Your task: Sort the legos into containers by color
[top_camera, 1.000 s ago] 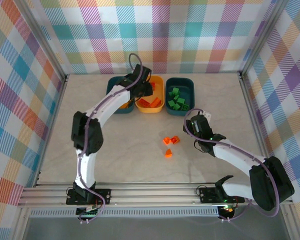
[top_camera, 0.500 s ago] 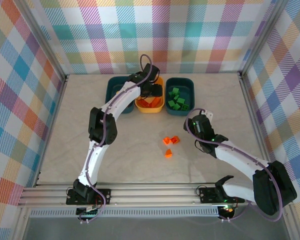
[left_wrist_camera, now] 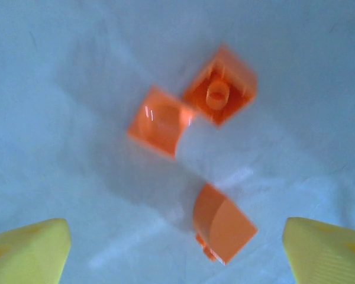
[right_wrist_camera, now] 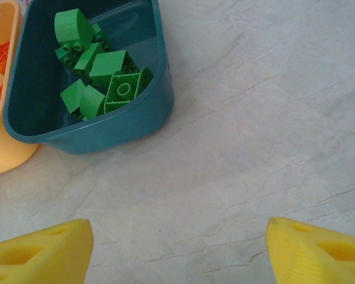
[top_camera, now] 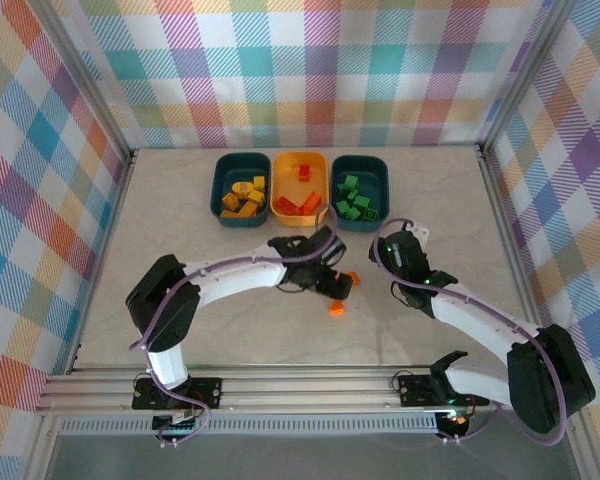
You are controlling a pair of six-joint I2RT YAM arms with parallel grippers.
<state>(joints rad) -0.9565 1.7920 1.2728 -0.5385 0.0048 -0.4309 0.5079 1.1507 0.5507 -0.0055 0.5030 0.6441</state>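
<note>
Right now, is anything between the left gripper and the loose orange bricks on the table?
Nothing visible. The left gripper is above the three orange bricks with its jaws open, and its wrist view shows bare table around them. Two bricks touch at a corner; the third brick lies apart from them.

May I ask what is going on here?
Two robot arms are sorting toy bricks by colour. Three tubs hold yellow bricks, orange bricks and green bricks. The left hand hovers open over three loose orange bricks on the table; the right hand, also open, hangs over bare table near the green bricks.
</note>
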